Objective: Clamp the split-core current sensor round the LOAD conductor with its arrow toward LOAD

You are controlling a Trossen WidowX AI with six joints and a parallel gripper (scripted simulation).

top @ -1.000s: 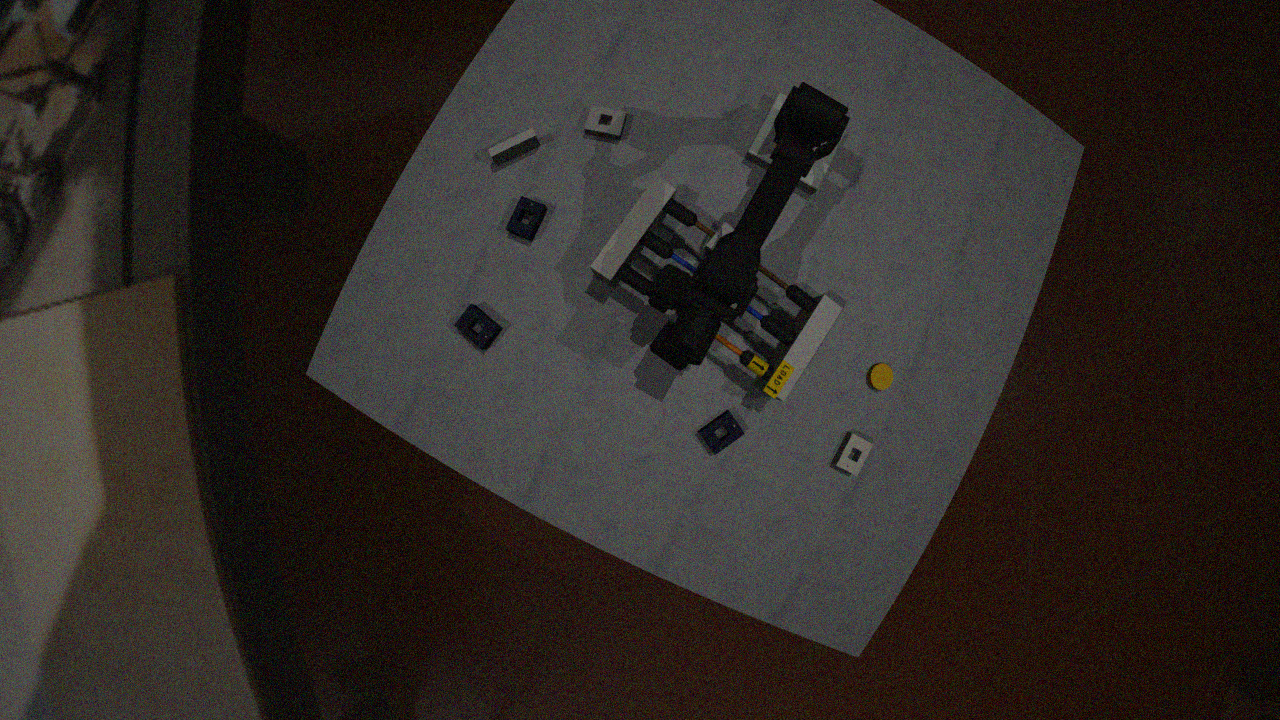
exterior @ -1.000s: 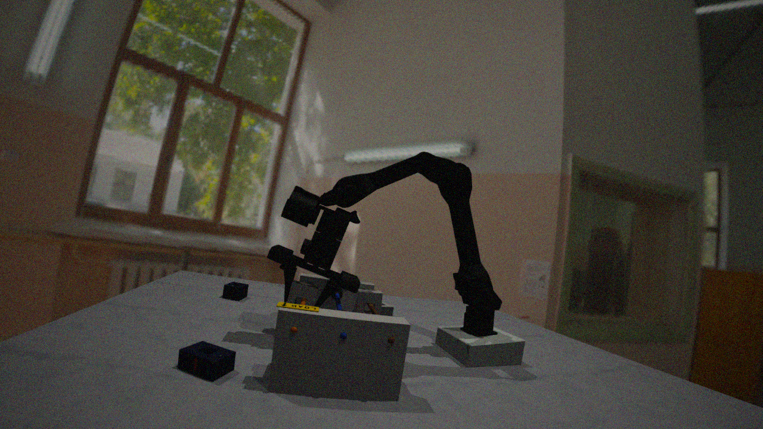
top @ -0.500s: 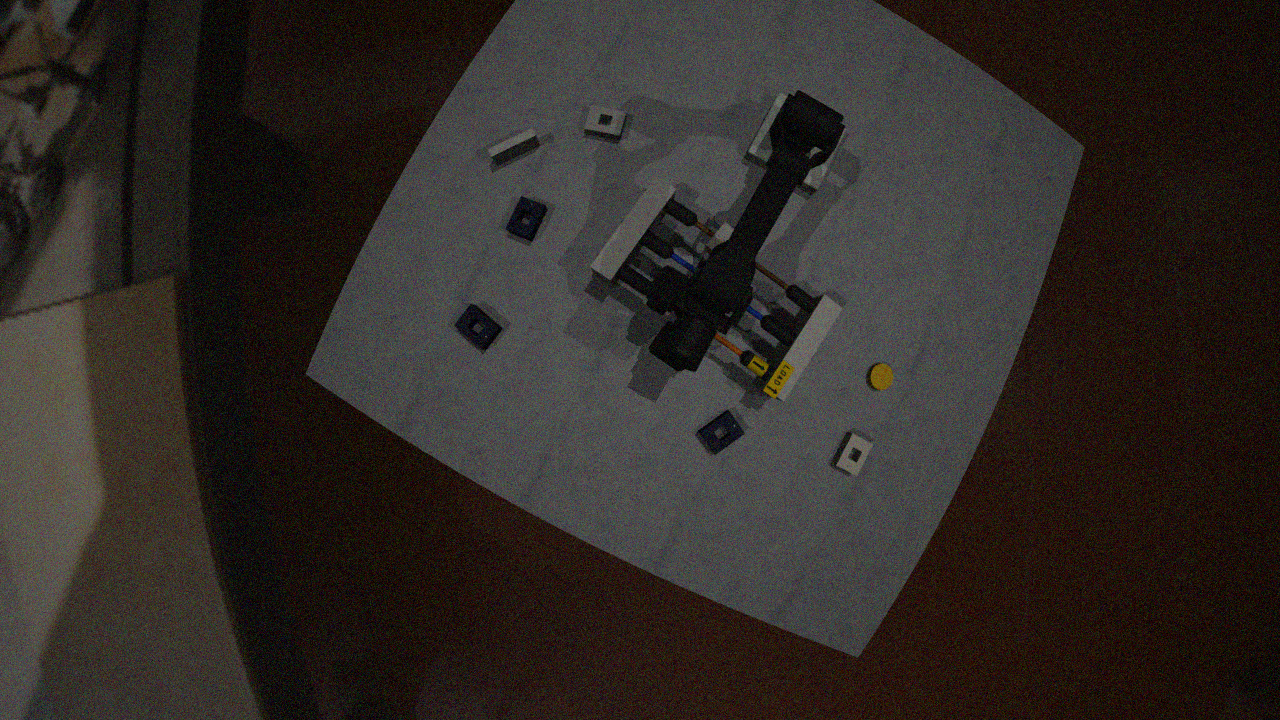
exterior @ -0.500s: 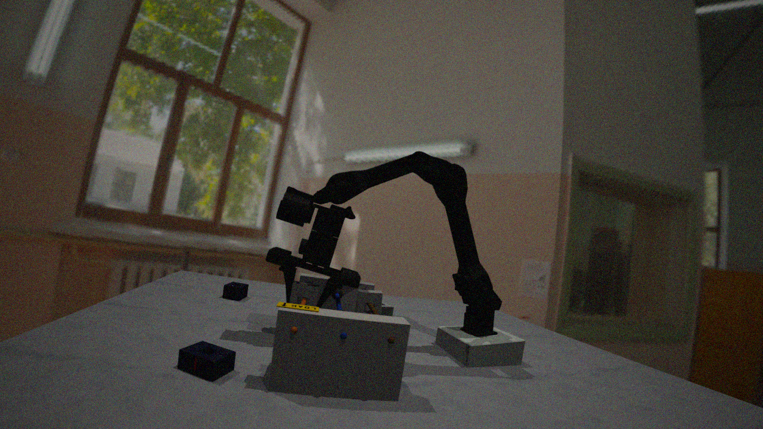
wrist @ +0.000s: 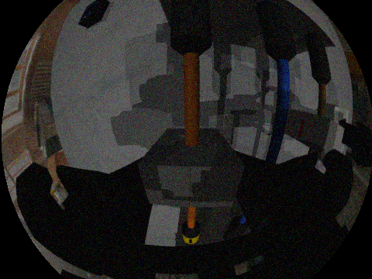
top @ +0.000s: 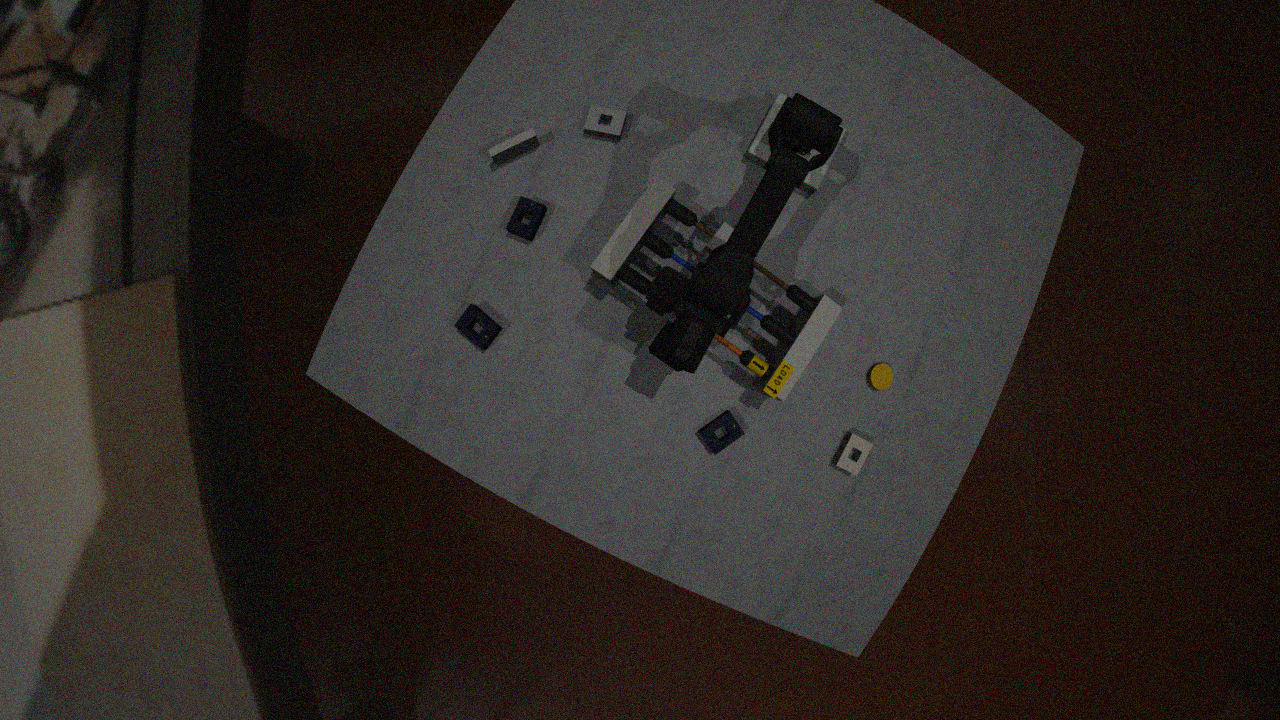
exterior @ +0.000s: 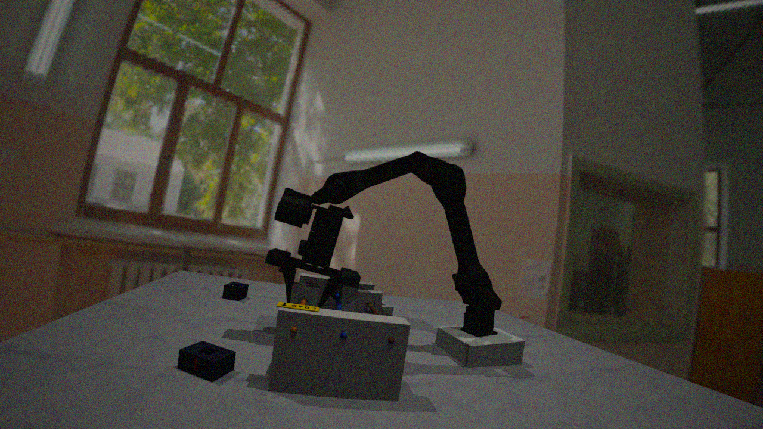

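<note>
The grey current sensor [wrist: 191,180] is between the black fingers in the wrist view. The orange LOAD conductor [wrist: 191,97] [top: 728,342] enters its far side and comes out on its near side. My gripper [wrist: 191,153] [exterior: 305,298] is shut on the sensor, with a finger on either side. The arm hides the sensor in the top view. The yellow LOAD marker [top: 780,377] [exterior: 297,307] is on top of one end block, and a yellow band with an arrow [top: 756,364] [wrist: 191,239] is on the conductor. The sensor's own arrow and latch cannot be made out.
A blue conductor [wrist: 284,93] and a brown one [wrist: 322,98] run beside the orange one, between pale end blocks [top: 635,231] [top: 810,340]. Dark square rings [top: 478,326] [top: 527,218] [top: 720,432], white ones [top: 605,121] [top: 853,454] and a yellow disc [top: 880,376] lie around.
</note>
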